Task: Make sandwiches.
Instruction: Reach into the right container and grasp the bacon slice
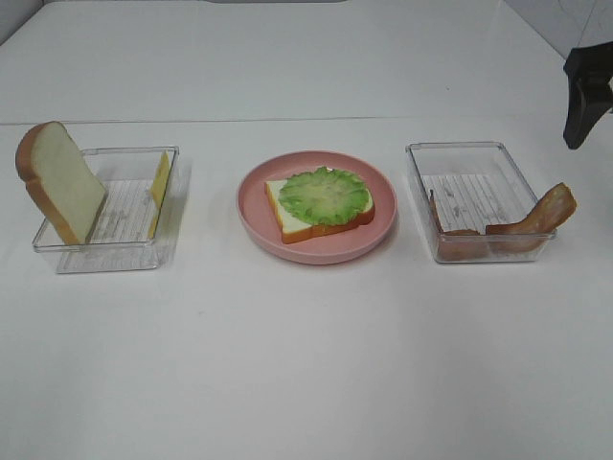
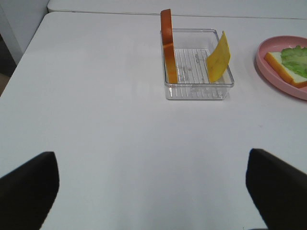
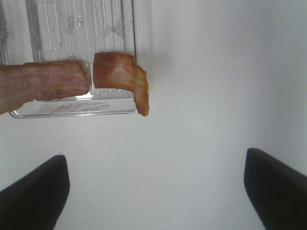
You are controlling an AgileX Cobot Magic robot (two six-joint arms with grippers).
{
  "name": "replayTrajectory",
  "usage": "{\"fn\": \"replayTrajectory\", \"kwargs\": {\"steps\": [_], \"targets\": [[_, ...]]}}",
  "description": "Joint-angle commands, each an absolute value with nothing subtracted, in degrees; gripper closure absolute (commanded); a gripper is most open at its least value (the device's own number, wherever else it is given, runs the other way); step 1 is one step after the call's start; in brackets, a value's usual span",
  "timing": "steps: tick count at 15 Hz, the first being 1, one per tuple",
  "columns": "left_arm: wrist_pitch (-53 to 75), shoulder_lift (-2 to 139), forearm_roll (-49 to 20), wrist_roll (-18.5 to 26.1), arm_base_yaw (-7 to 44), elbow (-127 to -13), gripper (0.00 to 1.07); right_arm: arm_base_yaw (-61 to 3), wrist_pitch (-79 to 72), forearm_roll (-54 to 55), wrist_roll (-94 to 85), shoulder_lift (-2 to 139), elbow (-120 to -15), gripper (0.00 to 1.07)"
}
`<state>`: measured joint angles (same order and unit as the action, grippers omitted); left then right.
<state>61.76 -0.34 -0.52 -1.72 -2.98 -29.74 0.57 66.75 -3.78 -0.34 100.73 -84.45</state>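
Note:
On the round pink plate (image 1: 257, 218) lies one bread slice (image 1: 287, 222) with a green lettuce leaf (image 1: 326, 195) on top. The second bread slice (image 1: 59, 180) stands on edge in the left clear tray (image 1: 105, 254), with the yellow cheese slice (image 1: 160, 179) leaning at the tray's right side. Bacon strips (image 1: 536, 218) lie in the right clear tray (image 1: 467, 153), one hanging over its rim (image 3: 127, 76). My right gripper (image 1: 584, 91) is open, raised at the far right, beyond the bacon tray. My left gripper (image 2: 153, 182) is open and empty, well short of the left tray (image 2: 196, 91).
The white table has a seam (image 1: 287, 121) running across behind the trays. The table's left edge (image 2: 19, 62) shows in the left wrist view. The plate's rim (image 2: 268, 72) shows there too.

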Motion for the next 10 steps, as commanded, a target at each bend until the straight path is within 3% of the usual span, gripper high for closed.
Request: {"fn": "replayTrajectory", "kwargs": {"steps": [1, 6, 10], "targets": [[61.31, -0.52, -0.86, -1.55, -3.04, -29.56, 0.06, 0.8, 63.37, -3.67, 0.0, 101.18, -80.96, 0.11], [61.31, -0.52, -0.86, -1.55, -3.04, -29.56, 0.06, 1.2, 61.65, -2.75, -0.4, 105.08, -80.62, 0.11], [61.31, -0.52, -0.86, -1.55, -3.04, -29.56, 0.06, 4.81, 59.59, 6.47, -6.13, 106.74, -80.67, 0.11]]}}
